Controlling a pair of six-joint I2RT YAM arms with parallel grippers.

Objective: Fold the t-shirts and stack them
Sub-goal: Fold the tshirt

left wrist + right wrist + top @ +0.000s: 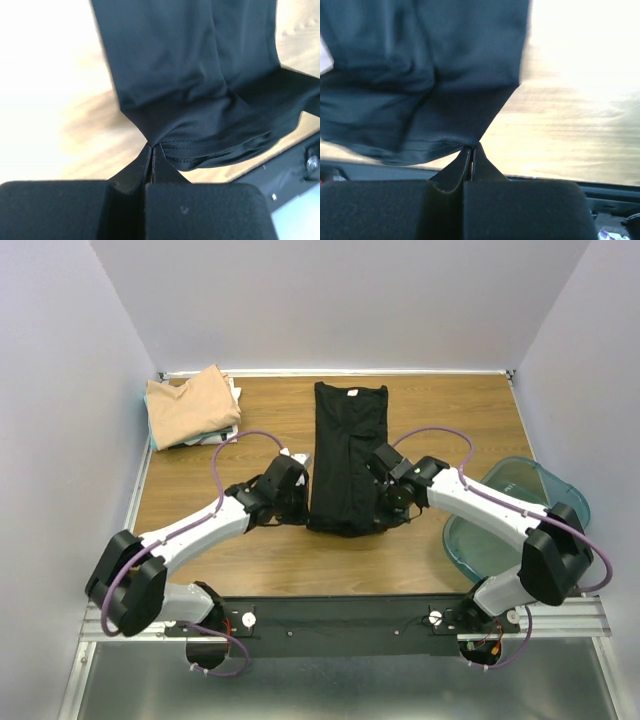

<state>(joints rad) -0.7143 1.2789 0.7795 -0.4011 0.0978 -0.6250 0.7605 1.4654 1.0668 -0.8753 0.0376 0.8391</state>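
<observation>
A black t-shirt (347,455), folded into a long narrow strip with a small white tag at its far end, lies in the middle of the table. My left gripper (303,502) is shut on its near left corner (165,135). My right gripper (385,502) is shut on its near right corner (470,125). Both near corners are lifted off the table. A tan t-shirt (190,405) lies folded on top of paler shirts at the far left corner.
A clear teal plastic bin (515,515) sits at the right edge of the table beside the right arm. The wooden table (450,410) is walled at the back and both sides. A black rail (340,620) runs along the near edge.
</observation>
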